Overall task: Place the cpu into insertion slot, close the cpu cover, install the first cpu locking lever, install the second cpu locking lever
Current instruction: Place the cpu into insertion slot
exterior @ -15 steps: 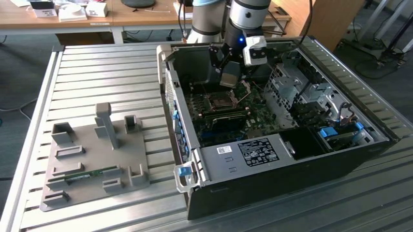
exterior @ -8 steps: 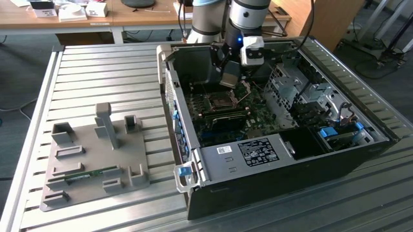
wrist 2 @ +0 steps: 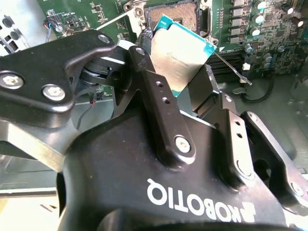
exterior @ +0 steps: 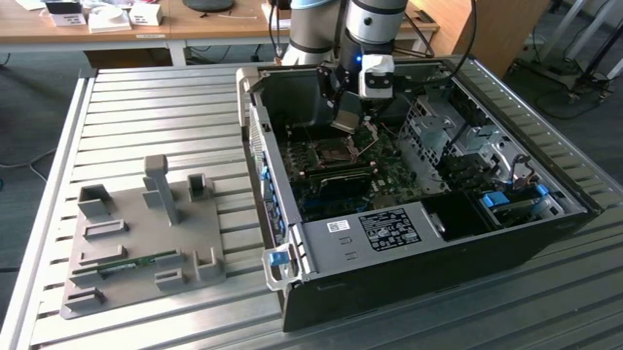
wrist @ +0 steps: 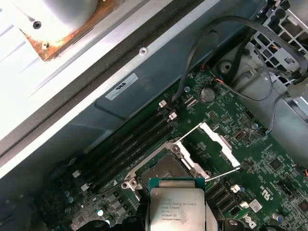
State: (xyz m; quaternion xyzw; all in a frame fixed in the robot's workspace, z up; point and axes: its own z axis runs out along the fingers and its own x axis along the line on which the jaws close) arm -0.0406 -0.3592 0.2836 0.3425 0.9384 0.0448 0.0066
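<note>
Between the fingers of your claw sits the cpu, pinched by two opposite edges. The claw is closed down to the chip's width and grips nothing else. In the second wrist view the chip hangs tilted, its pale face turned toward the camera.

Just beyond the claw's tips lies the insertion slot, bare and dark inside its silver rim on the green circuit board. The chip is close above it but apart from it, so you are in the first step: the cpu is not yet placed.

To the right of the slot in the first wrist view, the cpu cover stands swung up on its hinge. The thin wire locking levers are raised clear, so nothing bars the way down.

In the exterior view the claw hangs inside the open computer case on the bench, just above the slot.

As I judge it, seating calls for levelling the chip, squaring its edges to the rim, and a slow, straight descent. A skewed touch could harm the socket's contacts.
</note>
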